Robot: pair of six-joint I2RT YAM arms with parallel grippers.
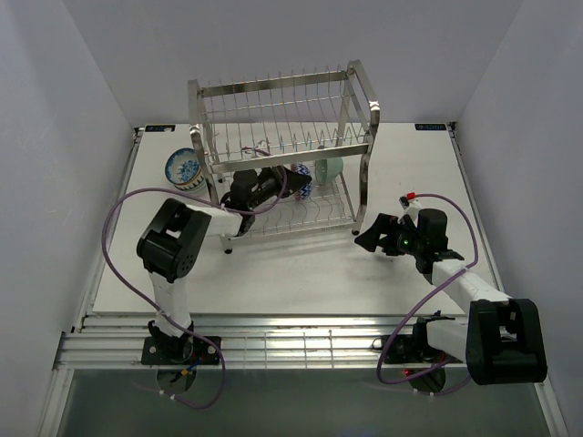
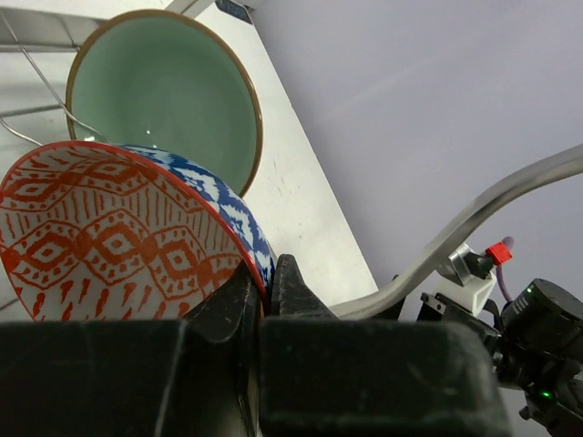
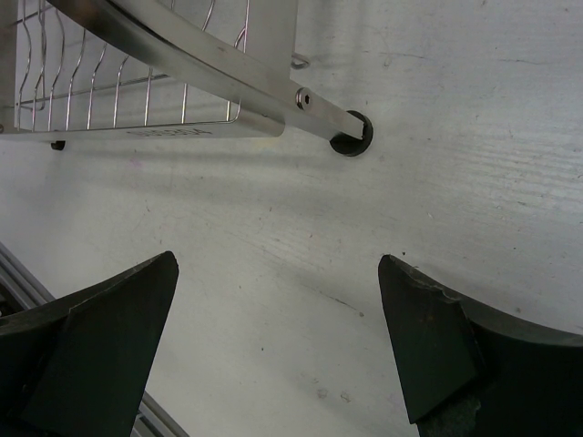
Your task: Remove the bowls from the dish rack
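The dish rack (image 1: 282, 118) stands at the table's middle. My left gripper (image 1: 284, 182) reaches into its lower tier and is shut on the rim of the red-blue patterned bowl (image 1: 301, 180). In the left wrist view the fingers (image 2: 293, 289) pinch that bowl (image 2: 109, 246) at its lower right edge, one inside and one outside. A mint green bowl (image 2: 164, 91) stands on edge right behind it, also seen from above (image 1: 330, 167). A blue-and-white bowl (image 1: 185, 168) lies on the table left of the rack. My right gripper (image 1: 369, 235) hangs open and holds nothing, near the rack's front right foot (image 3: 351, 141).
The rack's lower wire shelf (image 3: 137, 82) lies just beyond my right gripper (image 3: 278, 337), with bare white table (image 3: 301, 237) under it. White walls close in the table on the left, right and back. The right arm (image 2: 537, 337) shows past the rack's steel bar (image 2: 474, 218).
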